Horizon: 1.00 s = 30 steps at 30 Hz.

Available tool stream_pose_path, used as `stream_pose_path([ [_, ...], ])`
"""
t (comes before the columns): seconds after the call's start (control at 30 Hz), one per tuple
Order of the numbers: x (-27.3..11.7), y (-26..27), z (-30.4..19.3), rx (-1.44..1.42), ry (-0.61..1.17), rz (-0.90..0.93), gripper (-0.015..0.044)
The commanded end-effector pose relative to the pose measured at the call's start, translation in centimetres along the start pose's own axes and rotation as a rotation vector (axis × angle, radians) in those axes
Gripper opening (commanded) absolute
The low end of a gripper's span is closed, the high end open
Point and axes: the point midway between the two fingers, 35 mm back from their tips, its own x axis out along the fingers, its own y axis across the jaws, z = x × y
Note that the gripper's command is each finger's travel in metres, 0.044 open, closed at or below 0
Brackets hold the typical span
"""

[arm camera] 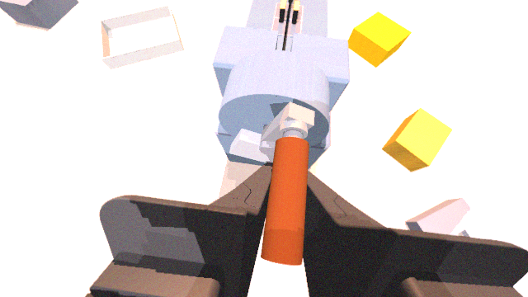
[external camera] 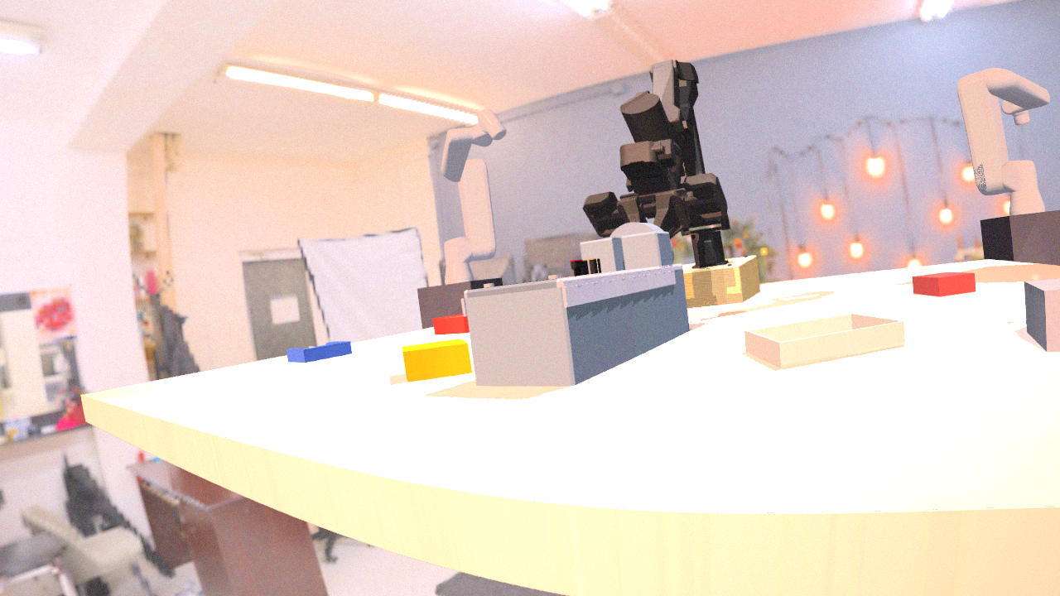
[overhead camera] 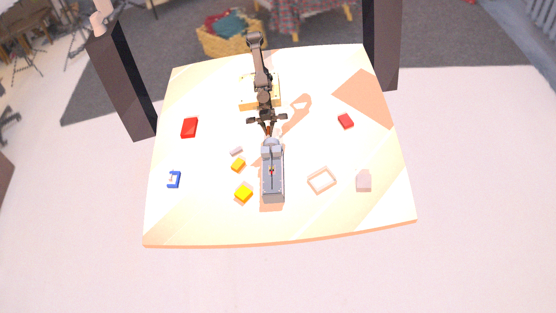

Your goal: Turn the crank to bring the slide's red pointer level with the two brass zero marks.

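Note:
The grey machine [overhead camera: 273, 195] [external camera: 518, 337] stands mid-table, with its crank arm [arm camera: 302, 113] at the robot-facing end. My gripper [overhead camera: 268, 133] [arm camera: 283, 171] is shut on the orange crank handle [arm camera: 290, 190], one finger on each side. The handle's free end sticks out between the fingers in the wrist view. In the top view the slide's red pointer [overhead camera: 271, 172] sits slightly beyond the two brass marks [overhead camera: 271, 168], on the side away from the arm. The marks show at the wrist view's top edge; the pointer is out of that view. In the exterior view the machine hides the fingertips.
A yellow block [overhead camera: 243, 193] [external camera: 437, 362], an orange-yellow block [overhead camera: 237, 164] and a small pale piece [overhead camera: 236, 151] lie left of the machine. Farther left are a red box [overhead camera: 189, 127] and a blue bracket [overhead camera: 177, 179]. Right are a shallow tray [external camera: 837, 346], a grey block [overhead camera: 363, 182] and a red block [overhead camera: 345, 121].

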Motion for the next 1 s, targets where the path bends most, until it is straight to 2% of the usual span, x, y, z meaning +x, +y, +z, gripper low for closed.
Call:
stream_pose_path([
  [0.0, 0.2, -0.9, -0.2, 0.006, 0.005, -0.025, 0.0],
  [0.97, 1.4, -2.0, -1.5, 0.005, 0.005, -0.026, 0.0],
])
